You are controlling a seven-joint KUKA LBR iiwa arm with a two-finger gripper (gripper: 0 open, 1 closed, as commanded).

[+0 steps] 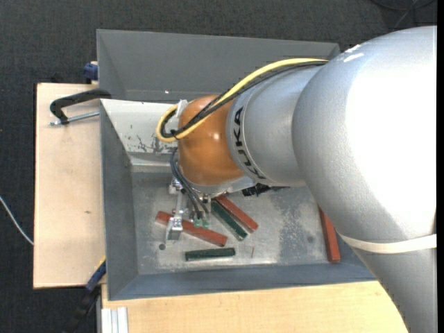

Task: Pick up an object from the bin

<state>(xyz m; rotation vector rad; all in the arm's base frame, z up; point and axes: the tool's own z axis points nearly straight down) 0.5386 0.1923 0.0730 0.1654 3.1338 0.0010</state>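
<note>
My gripper [188,224] hangs below the arm's orange cover, low over the bin floor left of centre. It is open, with one silver fingertip [173,227] on the left and the other [202,220] on the right. A long red bar [211,238] lies flat and slanted under them, passing between the two fingertips. Just right of the gripper, a dark green bar [229,222] and a red bar [243,217] lie side by side at a slant. Another dark green bar [209,254] lies flat near the front wall.
One more red bar [329,238] leans along the bin's right wall, partly behind the arm. The arm and its orange cover hide the back half of the bin floor. The floor's left part and right middle are bare grey metal.
</note>
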